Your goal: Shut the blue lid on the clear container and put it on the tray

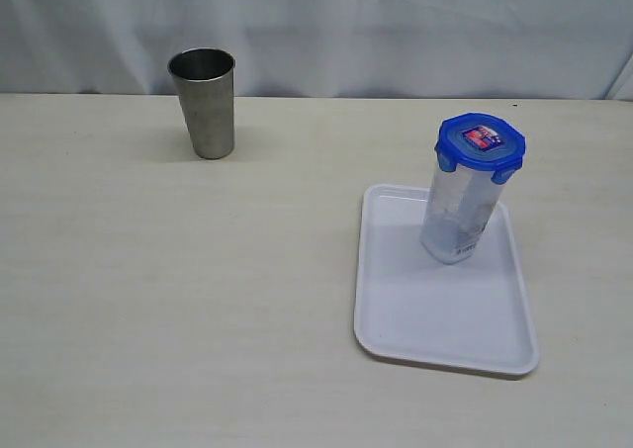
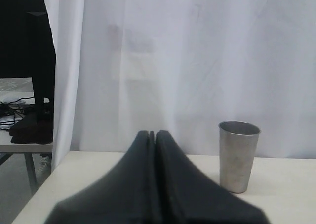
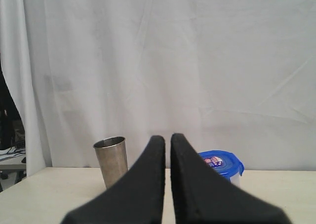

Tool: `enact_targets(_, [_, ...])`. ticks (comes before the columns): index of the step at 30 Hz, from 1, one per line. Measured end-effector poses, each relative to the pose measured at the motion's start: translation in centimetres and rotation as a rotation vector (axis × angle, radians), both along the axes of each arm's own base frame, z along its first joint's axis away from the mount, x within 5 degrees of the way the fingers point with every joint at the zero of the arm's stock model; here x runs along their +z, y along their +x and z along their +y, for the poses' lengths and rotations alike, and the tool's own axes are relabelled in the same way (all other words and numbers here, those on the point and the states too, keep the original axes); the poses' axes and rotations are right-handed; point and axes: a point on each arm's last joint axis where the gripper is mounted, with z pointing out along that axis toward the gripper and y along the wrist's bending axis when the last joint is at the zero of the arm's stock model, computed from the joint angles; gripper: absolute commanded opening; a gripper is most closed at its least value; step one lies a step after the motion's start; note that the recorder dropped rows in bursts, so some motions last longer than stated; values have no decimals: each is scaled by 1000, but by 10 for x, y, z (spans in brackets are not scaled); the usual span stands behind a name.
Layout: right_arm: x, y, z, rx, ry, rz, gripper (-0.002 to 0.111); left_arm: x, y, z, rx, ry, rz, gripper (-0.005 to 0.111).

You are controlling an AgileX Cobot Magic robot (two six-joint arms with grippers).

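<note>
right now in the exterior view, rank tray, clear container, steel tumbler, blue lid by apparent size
1. tray
2. clear container, but it sits nearer the camera, so unsure
3. steel tumbler
4. blue lid

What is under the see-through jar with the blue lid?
The white tray is under the jar, which stands on it. The tray's patch right beneath the jar's base cannot be made out.

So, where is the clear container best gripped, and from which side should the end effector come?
Probably the body of the clear container, below the blue lid, coming level from the right. It stands upright on the tray, tall and narrow, so its walls suit the jaws; the lid is wider, with flaps.
</note>
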Motion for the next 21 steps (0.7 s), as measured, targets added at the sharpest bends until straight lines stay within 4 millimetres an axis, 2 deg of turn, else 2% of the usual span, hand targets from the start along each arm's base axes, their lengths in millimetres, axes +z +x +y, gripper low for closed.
enact_targets(5, [0,0,0,0,0,0,5,-2,1,0,-1,-8,1,0])
enact_targets(9, [0,0,0,0,0,0,5,-17,4,0,0,-7,-23,0])
enact_targets(12, [0,0,0,0,0,0,5,-22,5,0,0,-8,-8,0])
enact_targets(21, [0,0,0,0,0,0,5,-26,5,0,0,-9,34,0])
